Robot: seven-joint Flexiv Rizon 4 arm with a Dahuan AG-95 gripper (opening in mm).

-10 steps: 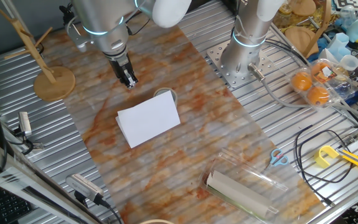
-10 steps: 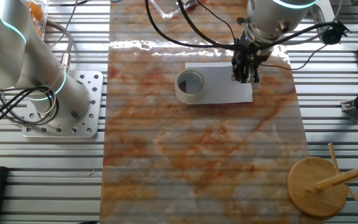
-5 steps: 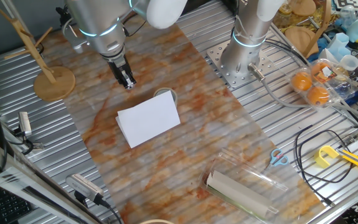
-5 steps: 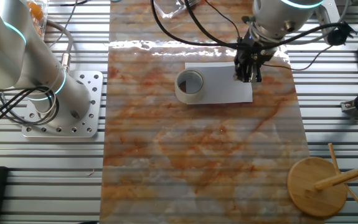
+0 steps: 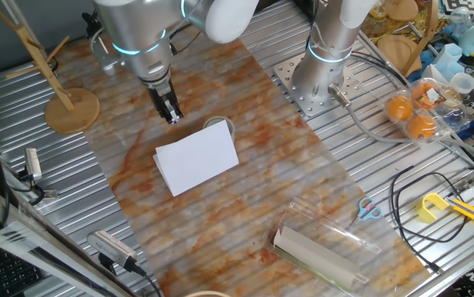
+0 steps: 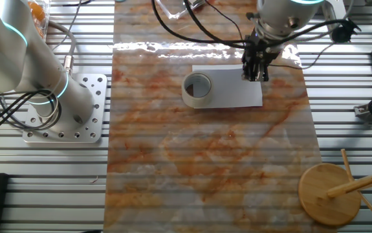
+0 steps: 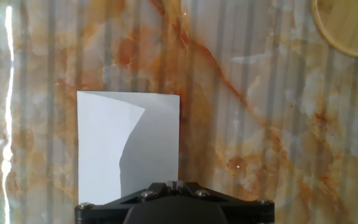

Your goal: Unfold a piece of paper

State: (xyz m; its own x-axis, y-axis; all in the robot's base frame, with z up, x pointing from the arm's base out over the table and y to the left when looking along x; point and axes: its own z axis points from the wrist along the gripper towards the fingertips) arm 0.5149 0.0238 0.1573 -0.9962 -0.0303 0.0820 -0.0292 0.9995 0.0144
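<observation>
Hand view first, left to right: a bright glare streak runs down the left edge of the marbled mat (image 7: 278, 124), then comes the piece of paper (image 7: 104, 143), a white sheet lying flat with its upper layer curling up at one corner and throwing a grey shadow on the layer beneath; a round wooden base (image 7: 347, 25) sits at the far right corner. The fingers themselves show closed at the bottom of this picture, in front of the dark mount.

From one fixed view, a wooden stand (image 5: 70, 109) is at the left, the hand (image 5: 171, 115) hangs just above and beside the far edge of the sheet, not touching it, and a tape roll (image 5: 220, 126) peeks out just behind the paper. Its fingers look drawn close together, holding nothing.

The sheet looks thin, light and limp, so it should slide on the smooth mat and crease readily under a hard pinch. That lifted corner of the top layer seems the best place to catch it, taking the upper layer only. The rest of the bench (image 5: 434, 190) holds unrelated clutter.
</observation>
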